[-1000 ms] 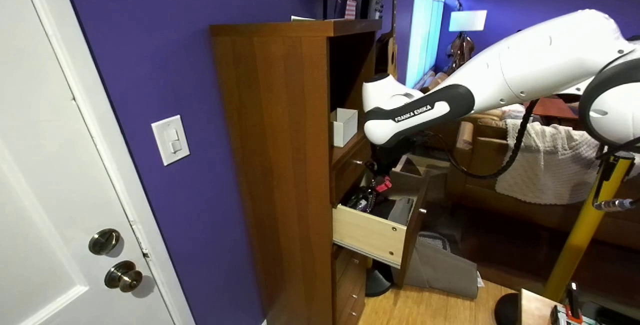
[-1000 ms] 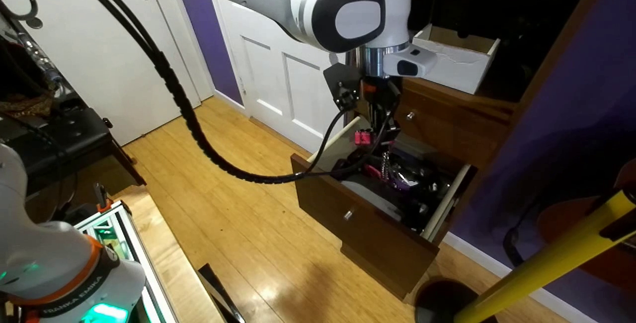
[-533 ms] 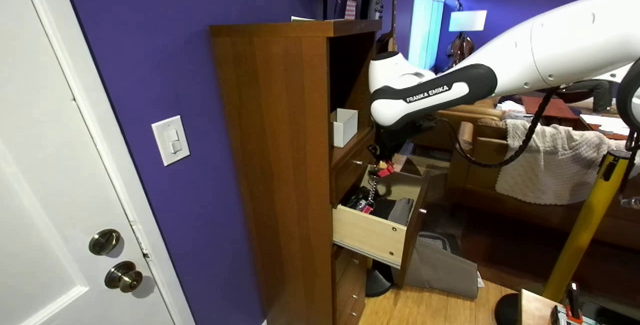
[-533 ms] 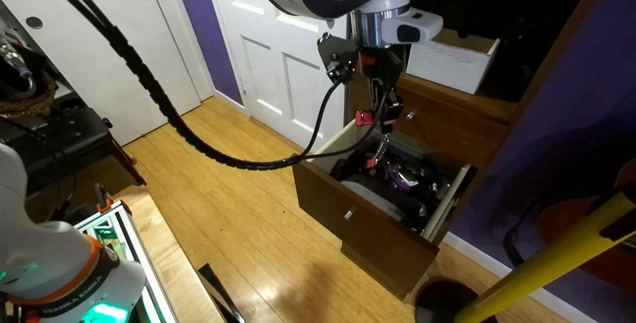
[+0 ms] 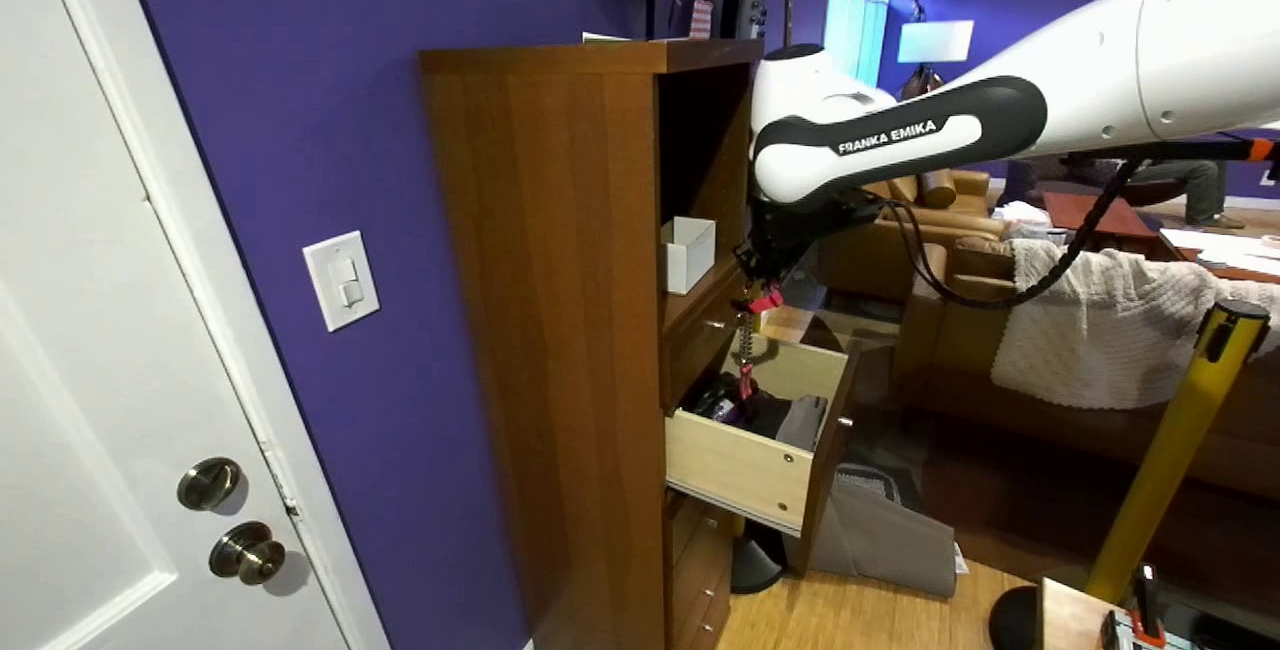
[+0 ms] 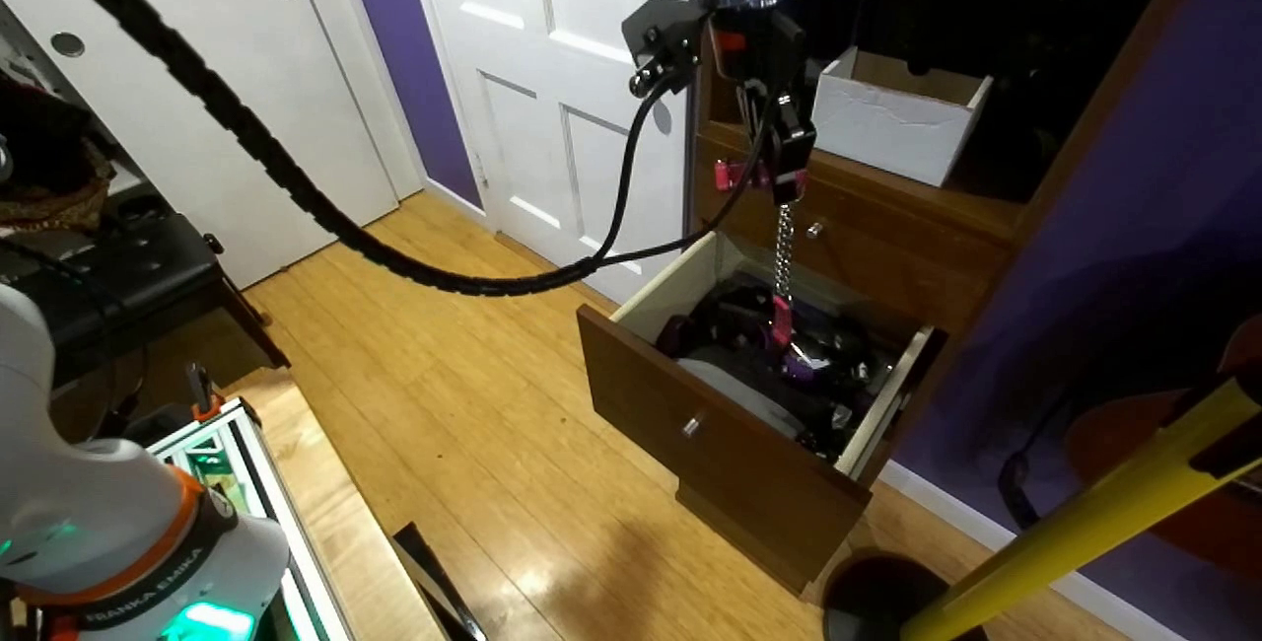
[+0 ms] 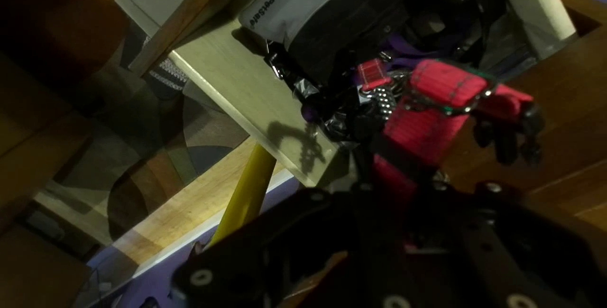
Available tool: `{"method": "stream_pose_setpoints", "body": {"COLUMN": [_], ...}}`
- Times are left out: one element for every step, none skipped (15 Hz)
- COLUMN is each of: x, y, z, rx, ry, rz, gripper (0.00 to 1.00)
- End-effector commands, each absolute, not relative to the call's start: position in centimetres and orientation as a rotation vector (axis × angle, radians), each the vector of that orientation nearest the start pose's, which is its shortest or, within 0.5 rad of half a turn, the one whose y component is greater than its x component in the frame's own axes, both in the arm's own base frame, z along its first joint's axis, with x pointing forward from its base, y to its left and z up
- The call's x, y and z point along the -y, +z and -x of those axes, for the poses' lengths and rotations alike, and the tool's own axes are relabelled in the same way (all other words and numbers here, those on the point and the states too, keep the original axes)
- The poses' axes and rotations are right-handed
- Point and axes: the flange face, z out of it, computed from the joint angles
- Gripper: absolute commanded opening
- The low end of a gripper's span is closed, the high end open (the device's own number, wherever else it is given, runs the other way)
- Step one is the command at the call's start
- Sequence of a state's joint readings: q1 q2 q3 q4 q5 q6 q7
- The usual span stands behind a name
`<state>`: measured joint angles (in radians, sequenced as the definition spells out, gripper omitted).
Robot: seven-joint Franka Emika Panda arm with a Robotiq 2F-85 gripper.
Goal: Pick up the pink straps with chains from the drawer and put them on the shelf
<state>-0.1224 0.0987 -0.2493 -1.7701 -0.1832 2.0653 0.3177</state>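
Observation:
My gripper (image 6: 789, 189) is shut on the pink straps (image 7: 429, 118), above the open drawer (image 6: 720, 454). In the wrist view (image 7: 403, 189) the pink webbing comes out from between the dark fingers. A silver chain (image 6: 784, 251) hangs straight down from the gripper. A pink end piece (image 6: 782, 320) hangs at its bottom, over the drawer's contents; whether it touches them I cannot tell. The straps also show under the gripper in an exterior view (image 5: 766, 301). The shelf (image 5: 690, 302) is the dark open compartment of the brown cabinet (image 5: 560, 330), above the drawers.
A white box (image 6: 897, 123) stands on the shelf, close beside the gripper. A closed drawer (image 5: 703, 335) lies between shelf and open drawer. The open drawer holds a grey PetSafe item (image 7: 303, 0) and dark and purple straps. A yellow post (image 6: 1094, 513) stands near the cabinet.
The gripper has risen out of the drawer with the pink straps in it. The chain has come up and now hangs straight, with its lower pink end lifted.

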Motion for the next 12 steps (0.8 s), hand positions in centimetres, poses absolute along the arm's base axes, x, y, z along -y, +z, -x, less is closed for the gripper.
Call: {"method": "stream_pose_setpoints", "body": {"x": [22.4,22.2,22.1,22.1,22.1,22.1,22.2,22.2,22.3,22.4,22.5,22.6], "y": [52.8,53.1,53.3,53.3,53.3,53.3,53.3,53.3,54.3,55.5,56.6,58.2], "z": [-56.7,-56.7,-56.6,-56.6,-56.6,-56.6,-56.6,-56.6,-56.6,-56.4,-56.2,-55.9], "rx": [-1.003,-1.0,-0.998,-0.997,-0.997,-0.998,-0.999,-0.999,-1.008,-1.013,-1.02,-1.028], "ry": [-0.325,-0.328,-0.33,-0.329,-0.328,-0.327,-0.327,-0.327,-0.374,-0.412,-0.455,-0.504], "rz": [3.165,3.164,3.164,3.164,3.164,3.164,3.163,3.163,3.173,3.169,3.161,3.142], "gripper": [0.06,0.06,0.06,0.06,0.06,0.06,0.06,0.06,0.01,0.01,0.01,0.01]}}
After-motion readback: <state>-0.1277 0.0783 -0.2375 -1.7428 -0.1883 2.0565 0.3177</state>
